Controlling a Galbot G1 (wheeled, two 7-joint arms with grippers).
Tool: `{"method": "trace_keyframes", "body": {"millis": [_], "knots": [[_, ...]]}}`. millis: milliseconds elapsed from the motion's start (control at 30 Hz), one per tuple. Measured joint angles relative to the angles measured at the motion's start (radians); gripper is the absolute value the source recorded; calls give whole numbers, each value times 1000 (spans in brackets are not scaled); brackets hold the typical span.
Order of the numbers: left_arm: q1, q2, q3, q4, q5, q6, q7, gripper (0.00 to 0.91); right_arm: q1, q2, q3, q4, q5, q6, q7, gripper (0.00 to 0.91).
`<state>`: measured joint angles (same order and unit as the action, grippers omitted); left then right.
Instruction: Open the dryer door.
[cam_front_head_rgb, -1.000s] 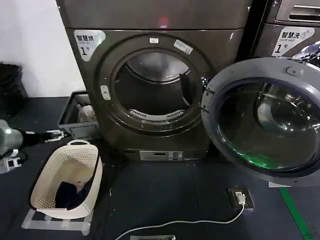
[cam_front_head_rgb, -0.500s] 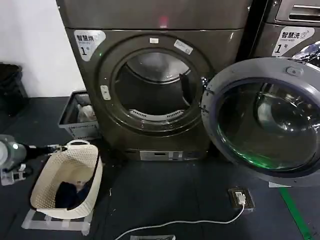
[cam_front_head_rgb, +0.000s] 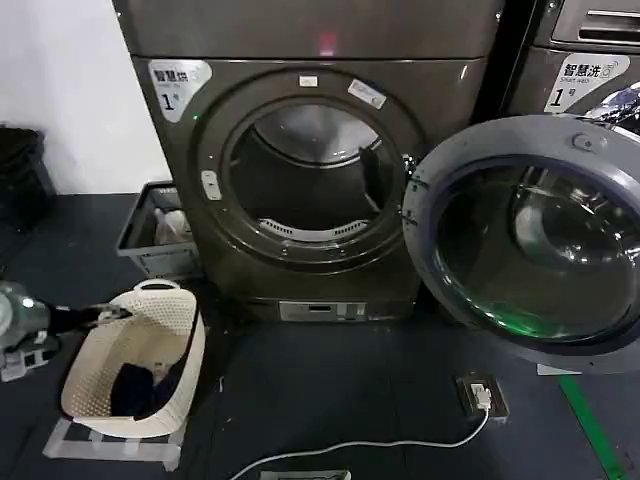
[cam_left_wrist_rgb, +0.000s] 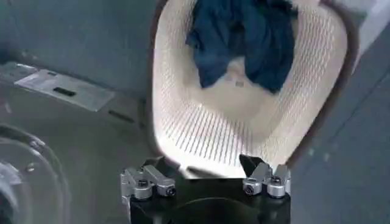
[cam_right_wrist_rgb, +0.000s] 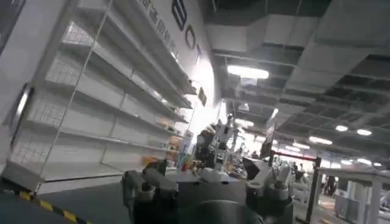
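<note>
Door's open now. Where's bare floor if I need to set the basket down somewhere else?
Best patch: dark floor in front of the dryer, between the laundry basket and the open door. Crowded spots: the white cable and floor socket near the door, and the grey crate left of the dryer.

Left claw (cam_front_head_rgb: 118, 313) sits lower than a second ago, dropped from beside the grey crate (cam_front_head_rgb: 150, 232) to the far-left rim of the laundry basket (cam_front_head_rgb: 135, 360).
</note>
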<state>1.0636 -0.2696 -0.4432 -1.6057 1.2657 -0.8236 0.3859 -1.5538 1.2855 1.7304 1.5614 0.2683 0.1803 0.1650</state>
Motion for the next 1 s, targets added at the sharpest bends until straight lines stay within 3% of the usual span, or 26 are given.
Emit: {"method": "trace_keyframes", "body": {"millis": [267, 633, 1000], "knots": [[-2, 33, 61, 96, -15, 0, 32, 907, 1, 7, -4, 10, -2, 2, -1, 907], [-2, 58, 96, 23, -233, 0, 202, 907, -3, 17, 1, 16, -31, -4, 2, 907], [-3, 59, 96, 1, -287, 0, 229, 907, -3, 18, 5, 18, -30, -6, 4, 907]]}}
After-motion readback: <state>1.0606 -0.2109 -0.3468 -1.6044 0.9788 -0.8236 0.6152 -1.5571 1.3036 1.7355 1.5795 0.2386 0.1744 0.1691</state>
